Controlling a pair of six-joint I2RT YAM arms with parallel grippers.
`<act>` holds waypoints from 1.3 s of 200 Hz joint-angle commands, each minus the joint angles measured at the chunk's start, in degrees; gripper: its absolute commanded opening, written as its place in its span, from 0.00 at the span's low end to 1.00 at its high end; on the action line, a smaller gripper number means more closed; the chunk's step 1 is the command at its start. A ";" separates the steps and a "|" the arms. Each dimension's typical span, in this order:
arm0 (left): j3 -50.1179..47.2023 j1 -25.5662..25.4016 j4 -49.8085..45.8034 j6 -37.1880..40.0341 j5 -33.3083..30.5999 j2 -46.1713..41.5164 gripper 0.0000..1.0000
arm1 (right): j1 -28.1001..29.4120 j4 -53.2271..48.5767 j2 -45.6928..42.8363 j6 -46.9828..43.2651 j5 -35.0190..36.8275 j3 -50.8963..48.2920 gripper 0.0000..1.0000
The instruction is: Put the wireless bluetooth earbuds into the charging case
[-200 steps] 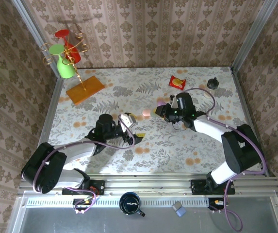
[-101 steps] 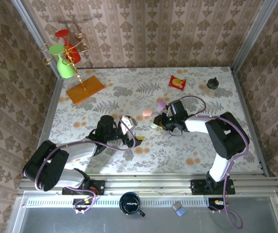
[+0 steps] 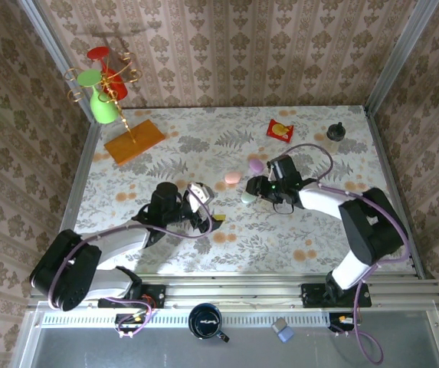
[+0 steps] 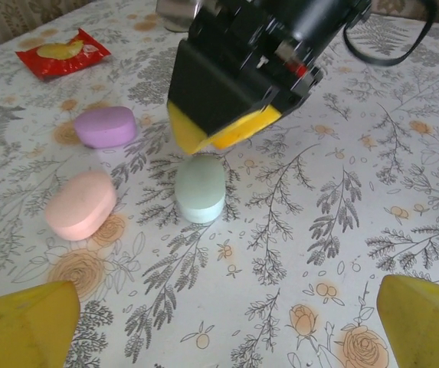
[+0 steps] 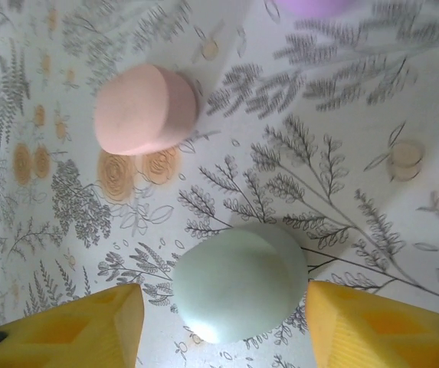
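Note:
Three shut oval charging cases lie mid-table: a green one (image 3: 247,198), a pink one (image 3: 233,177) and a purple one (image 3: 256,165). My right gripper (image 5: 227,331) is open and straddles the green case (image 5: 238,284), which rests on the tablecloth; its yellow fingers (image 5: 73,326) stand on either side with a small gap. My left gripper (image 4: 223,337) is open wide and empty, a short way in front of the green case (image 4: 201,188), with the pink case (image 4: 81,203) and purple case (image 4: 106,126) beyond. The earbuds are out of view.
A red snack packet (image 3: 280,130) and a black knob (image 3: 335,132) lie at the back right. An orange-based wire stand (image 3: 133,142) with red and green cups stands at the back left. Wallpapered walls close in three sides.
My right gripper came down and toward the front with the green case, set it on the table and opened its jaws. The left arm has hardly moved.

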 commanded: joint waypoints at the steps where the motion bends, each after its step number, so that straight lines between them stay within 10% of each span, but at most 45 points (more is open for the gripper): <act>1: -0.57 0.73 0.86 -1.25 -3.48 -3.14 1.00 | -0.38 -4.76 -5.31 -6.41 7.39 0.37 0.63; 61: -2.92 2.82 3.80 -2.42 -25.47 -12.93 1.00 | -1.53 -4.31 -20.15 -21.05 24.38 -2.97 0.84; 121: -4.08 7.57 -2.58 5.29 -46.38 -20.10 1.00 | -8.91 17.89 -23.02 -35.30 35.52 -14.80 0.95; 191: -9.63 28.50 22.71 -3.69 -38.09 -0.92 1.00 | -19.46 45.58 -7.39 -38.57 25.22 -23.91 1.00; 260: -2.21 33.46 22.71 -8.38 -36.42 15.76 1.00 | -21.60 47.48 -4.60 -37.91 19.76 -24.02 1.00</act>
